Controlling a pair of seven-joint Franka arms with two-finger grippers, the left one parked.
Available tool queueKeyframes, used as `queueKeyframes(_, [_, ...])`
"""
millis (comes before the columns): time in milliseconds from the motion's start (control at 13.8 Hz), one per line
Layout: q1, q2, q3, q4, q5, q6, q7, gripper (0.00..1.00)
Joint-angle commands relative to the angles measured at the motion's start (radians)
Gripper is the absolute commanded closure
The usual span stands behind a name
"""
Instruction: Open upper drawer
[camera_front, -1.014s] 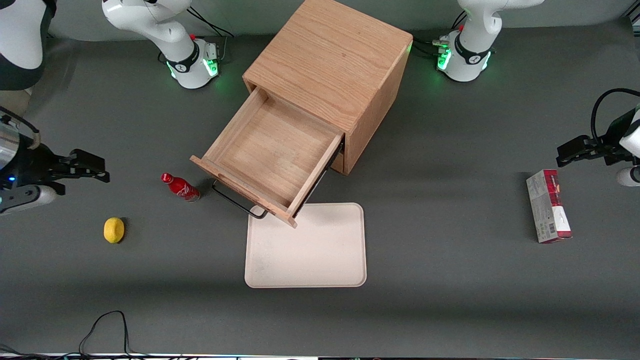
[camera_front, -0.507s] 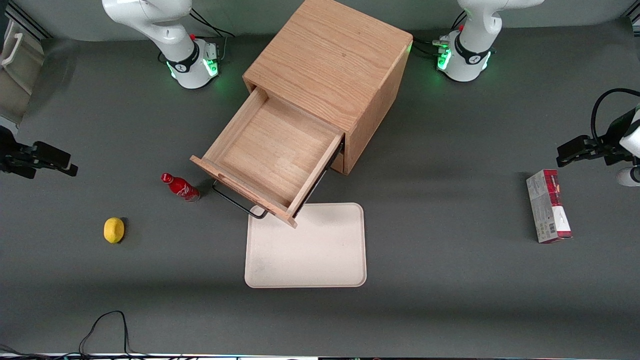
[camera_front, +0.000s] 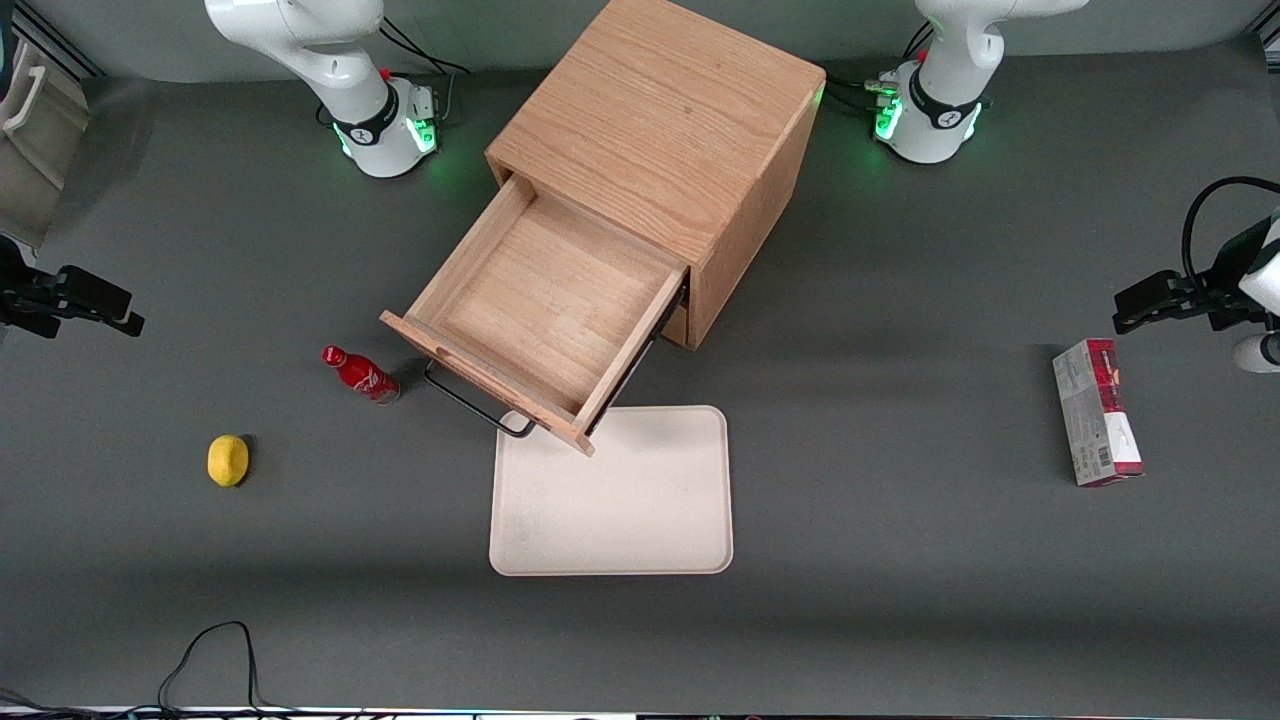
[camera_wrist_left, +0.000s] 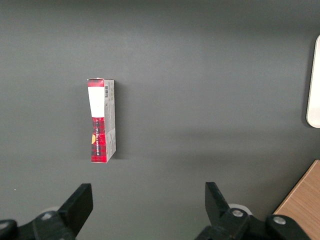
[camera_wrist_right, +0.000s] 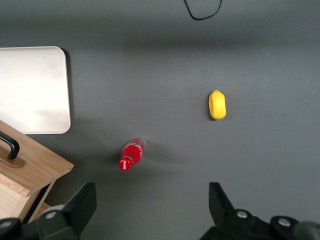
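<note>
upper drawer (camera_front: 545, 315) pulled out, handle pointing lower left of frame; my gripper (camera_front: 75, 300) spread, holding nothing, left edge; one bottle (camera_front: 361, 374), one lemon (camera_front: 228, 460).

The working arm's base (camera_front: 385, 130) is glossy white, a rounded shell with a black ring band bearing a small white mark, a red dot above it and green lights glowing at its foot on the desk. Thin black cables (camera_front: 415, 45) trail from it. The gripper (camera_front: 75, 300), at the working arm's end of the desk, is matte black and angular. In the right wrist view the gripper (camera_wrist_right: 150, 215) shows two wide-set black fingers (camera_wrist_right: 82, 200) with blunt, slanted tips, jaws spread apart, and round grey screws (camera_wrist_right: 50, 216) set in the black body below them.
</note>
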Motion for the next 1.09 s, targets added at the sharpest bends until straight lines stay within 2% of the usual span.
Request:
queueKeyframes(0, [-0.003, -0.012, 0.013, -0.025, -0.021, 0.029, 0.027, 0.00])
queueKeyframes(1014, [-0.003, 0.002, 0.001, -0.024, -0.024, 0.018, 0.031, 0.00])
